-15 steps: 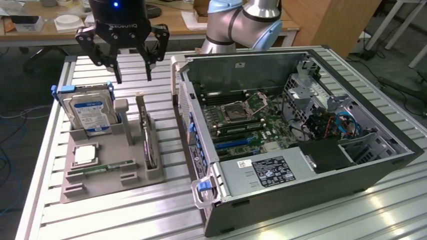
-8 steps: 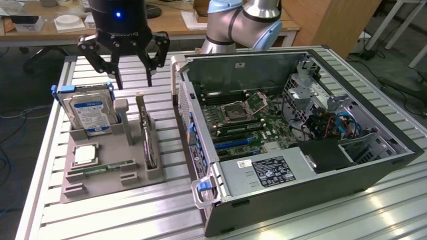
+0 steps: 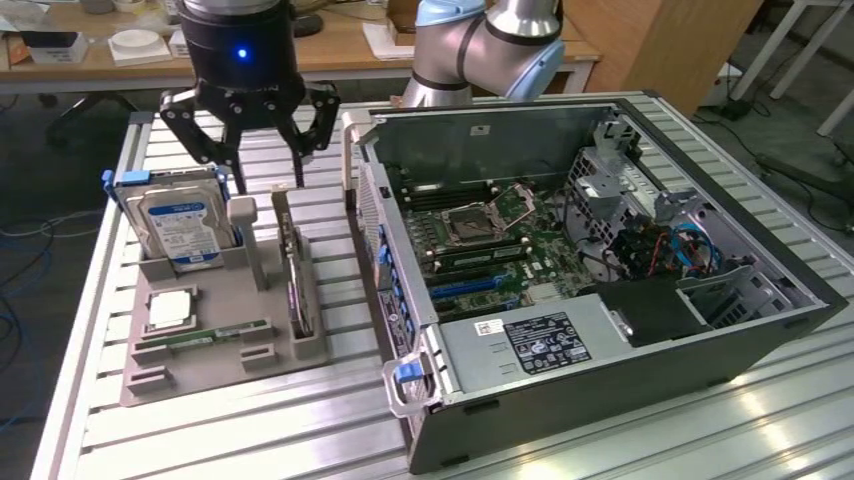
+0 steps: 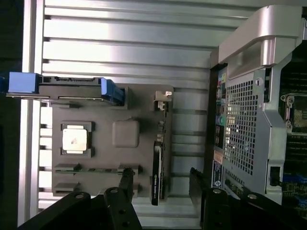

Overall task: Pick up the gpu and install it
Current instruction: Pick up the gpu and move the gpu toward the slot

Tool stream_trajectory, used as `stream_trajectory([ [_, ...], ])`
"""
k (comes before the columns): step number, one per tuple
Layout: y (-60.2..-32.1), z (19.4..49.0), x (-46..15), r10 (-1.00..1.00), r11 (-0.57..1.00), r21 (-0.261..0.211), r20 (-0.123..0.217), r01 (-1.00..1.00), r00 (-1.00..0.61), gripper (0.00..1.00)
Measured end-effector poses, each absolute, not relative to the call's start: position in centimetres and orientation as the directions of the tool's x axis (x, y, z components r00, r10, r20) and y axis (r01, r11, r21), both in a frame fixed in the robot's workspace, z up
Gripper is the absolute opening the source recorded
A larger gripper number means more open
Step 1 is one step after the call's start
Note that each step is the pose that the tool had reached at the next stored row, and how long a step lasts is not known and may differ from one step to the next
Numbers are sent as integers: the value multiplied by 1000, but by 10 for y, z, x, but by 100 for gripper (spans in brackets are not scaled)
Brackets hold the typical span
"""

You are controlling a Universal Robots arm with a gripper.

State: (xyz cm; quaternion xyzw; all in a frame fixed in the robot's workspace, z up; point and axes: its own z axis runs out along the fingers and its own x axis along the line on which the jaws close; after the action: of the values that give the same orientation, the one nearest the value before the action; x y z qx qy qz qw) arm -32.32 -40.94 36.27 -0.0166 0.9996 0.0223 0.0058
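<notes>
One gpu (image 3: 299,295) on edge in a gray holder (image 3: 214,355), hard drive (image 3: 180,222) and post (image 3: 243,215) alongside, empty wide-open end effector (image 3: 271,180) above

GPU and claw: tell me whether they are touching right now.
Apart. The wrist view shows the open claw's two fingers on either side of the gpu, with bare grey holder visible between each finger and the card.

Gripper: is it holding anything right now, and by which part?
Nothing is held. The gripper hangs open above the gpu, which stands on edge in its gray holder, ungripped.
</notes>
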Motion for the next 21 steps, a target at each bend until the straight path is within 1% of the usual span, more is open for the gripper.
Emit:
stream_trajectory([
  [9, -420, 351, -323, -50, 998, 45, -12, -51, -999, 59],
  [21, -421, 329, -323, -52, 998, 44, -13, -52, -999, 59],
])
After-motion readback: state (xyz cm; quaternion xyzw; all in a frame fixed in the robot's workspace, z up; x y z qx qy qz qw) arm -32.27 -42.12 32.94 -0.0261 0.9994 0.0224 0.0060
